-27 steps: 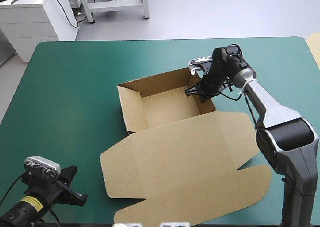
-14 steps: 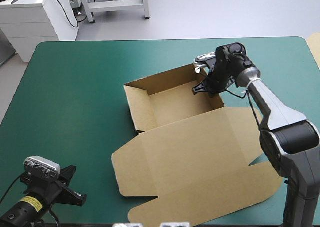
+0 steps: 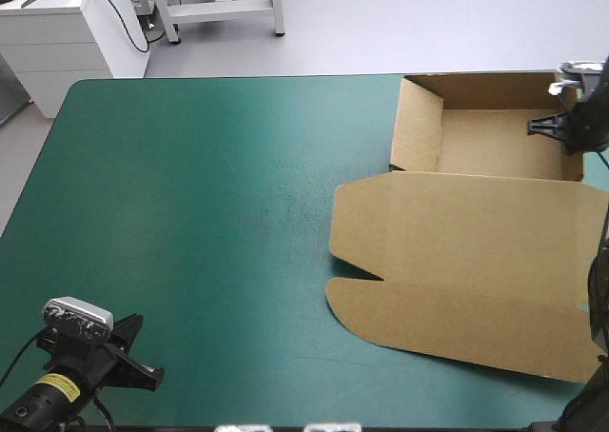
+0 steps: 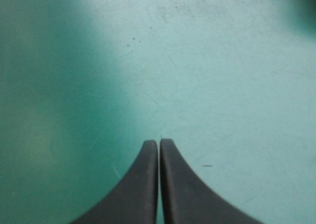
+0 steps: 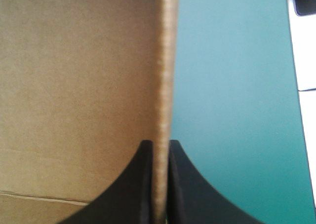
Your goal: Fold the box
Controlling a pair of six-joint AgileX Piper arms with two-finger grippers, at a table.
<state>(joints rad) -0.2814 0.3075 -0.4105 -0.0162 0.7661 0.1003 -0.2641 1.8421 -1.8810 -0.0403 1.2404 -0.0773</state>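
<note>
The brown cardboard box [image 3: 466, 251], an open tray with flat lid, has its right wall pinched between the black fingers [image 5: 138, 184] of our right gripper [image 5: 157, 144], well apart from our left gripper [image 4: 159, 141], pressed together over bare teal-green cover [image 3: 190, 213]; we fear an outward pull would drag it off the cover's edge.

No legible text; small yellow label [image 3: 57, 386] on the left arm [image 3: 100, 363], illegible.

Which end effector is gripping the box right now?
The right end effector: it pinches a raised wall of the box. The left end effector is shut on nothing, over the teal-green cover.
</note>
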